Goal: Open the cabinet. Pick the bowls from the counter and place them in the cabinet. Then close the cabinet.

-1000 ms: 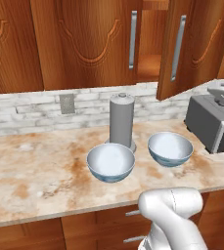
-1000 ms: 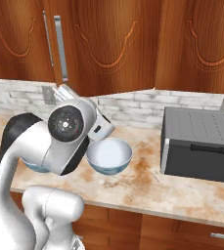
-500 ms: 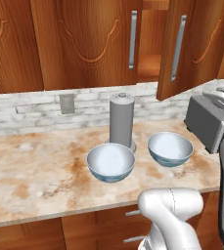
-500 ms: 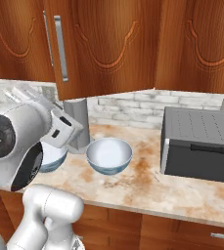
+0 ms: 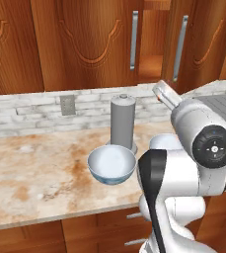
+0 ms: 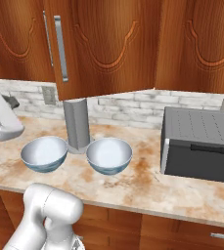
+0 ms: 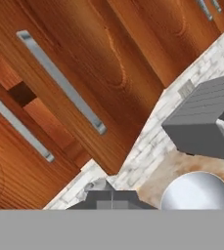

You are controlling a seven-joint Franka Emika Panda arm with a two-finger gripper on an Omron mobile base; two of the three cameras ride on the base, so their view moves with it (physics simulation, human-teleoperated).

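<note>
The arm had swung from the right door across in front of the counter, its gripper closed and empty. The cabinet stood part open; both bowls sat beside the cylinder, unpicked.

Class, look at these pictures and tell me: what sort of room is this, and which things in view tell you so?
Most likely a kitchen, computer-rendered. Wooden wall cabinets with long bar handles hang above a mottled stone counter, two bowls sit on it, and a grey toaster-like appliance stands against the tiled wall.
</note>
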